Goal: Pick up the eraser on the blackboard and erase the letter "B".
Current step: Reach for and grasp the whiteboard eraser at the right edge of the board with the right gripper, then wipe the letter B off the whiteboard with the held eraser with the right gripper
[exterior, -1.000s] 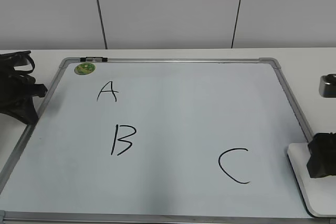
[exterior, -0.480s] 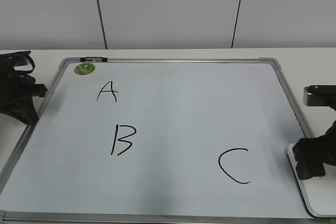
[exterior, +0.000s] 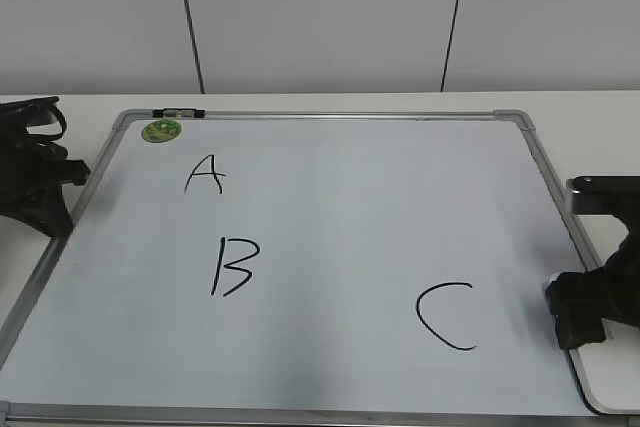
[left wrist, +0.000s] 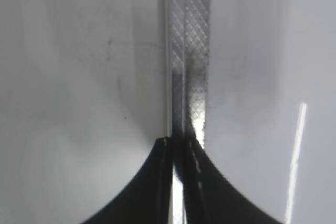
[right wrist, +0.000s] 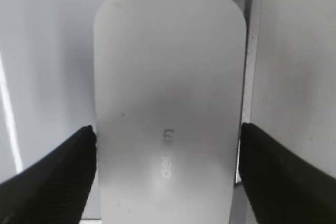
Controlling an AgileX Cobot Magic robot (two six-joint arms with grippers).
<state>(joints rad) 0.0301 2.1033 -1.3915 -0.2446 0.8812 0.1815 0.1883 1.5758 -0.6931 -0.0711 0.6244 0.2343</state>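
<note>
- Fingertips of the right gripper stand one on each long side of the eraser; in the right wrist view the dark ribbed pads sit at the block's edges, seemingly touching them, though whether they press hard enough to grasp it I cannot tell.
- Eraser itself is a flat white block with rounded corners and faint grey lettering on top. It lies over the right rail of the blackboard, partly on the writing surface and partly off the frame.
- In the exterior view the right gripper shows as a dark mass at the board's right edge, with the white eraser beneath and in front of it, near the lower right corner.
- Fingers of the left gripper are pressed together with nothing between them, their tips right over the board's silver, cross-hatched frame rail.
- From outside, the left gripper rests at the board's left edge, level with the upper letters.
- The letter "B" stands whole and unsmudged in black marker on the left half of the board, below the letter "A" and well apart from the eraser.
- The letter "C" sits lower right, between the "B" and the eraser.
- A small round green magnet is at the upper left corner.
</note>
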